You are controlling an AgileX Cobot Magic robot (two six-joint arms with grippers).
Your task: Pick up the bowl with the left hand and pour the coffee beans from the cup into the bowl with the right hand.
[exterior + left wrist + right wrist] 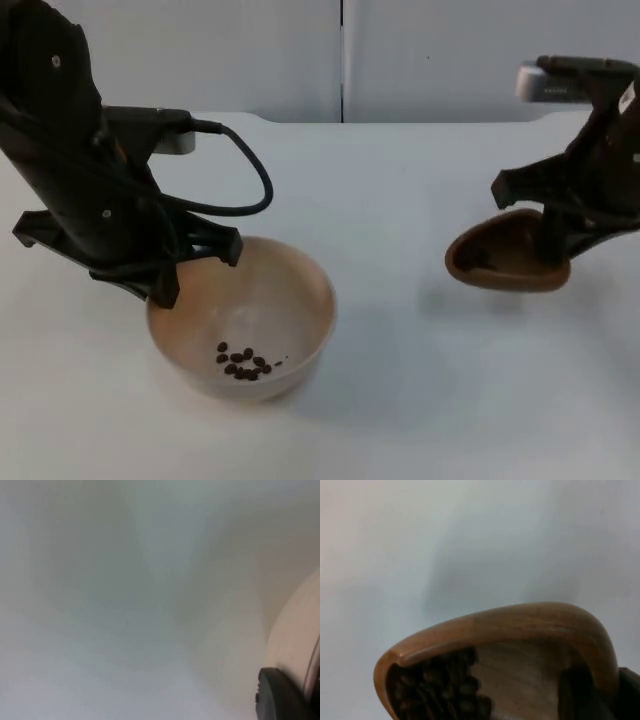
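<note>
Overhead, the cream bowl (243,320) sits at the left of the white tabletop (400,400), a small cluster of coffee beans (245,363) lying dark on its floor. The left hand (195,268) grips the bowl's near-left rim, one finger (163,285) outside the wall and the other over the edge. From the left wrist, that grip reads differently: a black fingertip (280,695) pressed against the bowl's pale outer wall (295,645), with bare tabletop beyond. Well apart to the right, the right hand (560,235) holds a brown wooden cup (505,255) by its rim, lifted above the tabletop and tipped with its mouth toward the bowl. The right wrist camera looks straight into that cup (530,630), where a heap of beans (440,690) crowds one end against the rim, a load the overhead camera cannot make out. A grey partition wall (450,50) closes the scene behind.
</note>
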